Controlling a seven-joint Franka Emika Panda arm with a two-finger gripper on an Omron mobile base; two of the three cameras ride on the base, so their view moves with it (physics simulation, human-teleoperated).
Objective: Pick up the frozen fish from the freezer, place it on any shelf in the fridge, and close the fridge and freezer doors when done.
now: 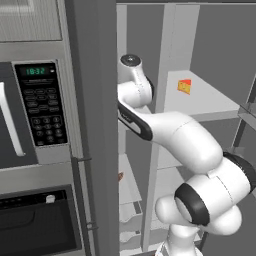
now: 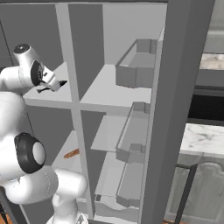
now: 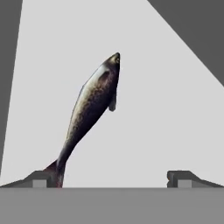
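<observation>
Gripper (image 3: 112,178) spread wide, nothing between fingertips, poised above frozen fish (image 3: 92,109). Fish lies flat on white freezer shelf (image 3: 166,131), head pointing away from gripper, tail beside one fingertip (image 3: 38,179) (contact unclear). From right base view, fish (image 2: 49,89) sits on upper shelf of freezer (image 2: 57,92), left of divider. Cheese wedge (image 1: 184,86) on fridge shelf (image 1: 210,102), other side of divider from fish. Orange-brown stick (image 2: 71,153) one freezer shelf below fish.
</observation>
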